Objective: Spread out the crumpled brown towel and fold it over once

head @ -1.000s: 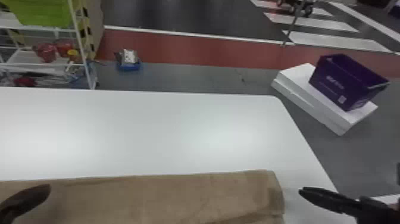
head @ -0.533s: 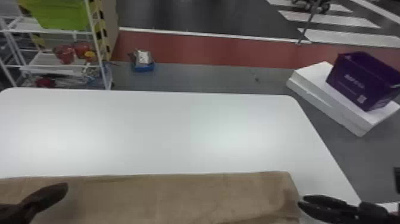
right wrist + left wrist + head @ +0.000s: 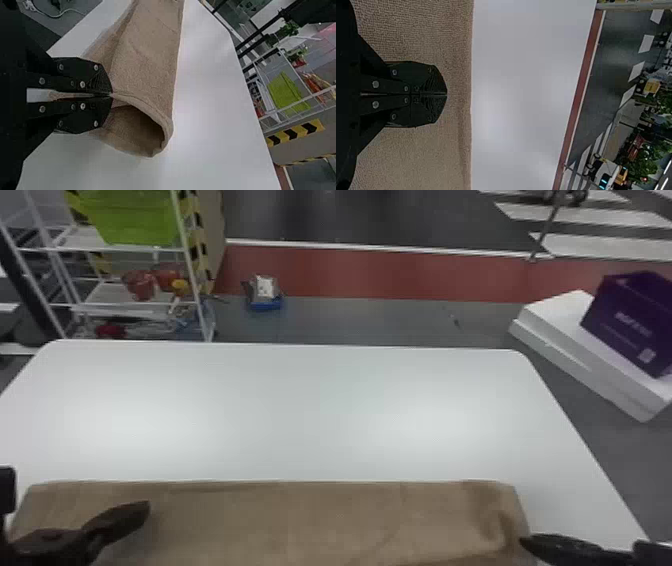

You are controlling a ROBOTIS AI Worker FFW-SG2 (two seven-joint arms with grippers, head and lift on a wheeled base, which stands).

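Note:
Along the near part of the white table, the brown towel (image 3: 300, 520) lies as a wide band with a fairly straight far edge. My left gripper (image 3: 145, 510) is over its left part; in the left wrist view this gripper (image 3: 446, 94) is shut with nothing between its fingers, above the towel (image 3: 423, 158). At the towel's right end is my right gripper (image 3: 525, 542). In the right wrist view the right gripper (image 3: 111, 95) is shut on the towel's edge, and the towel (image 3: 150, 51) bulges there into an open loop beside the fingertips.
The white table (image 3: 310, 405) stretches beyond the towel. On the floor past it stand a white shelf rack (image 3: 120, 306) with a green bin (image 3: 132, 220) at the left, a small blue tray (image 3: 265, 304), and a purple box (image 3: 632, 320) on white foam at the right.
The head view has swung left, showing more of the rack and the table's left corner. My right gripper, earlier apart from the towel's right side, now meets it and holds its edge.

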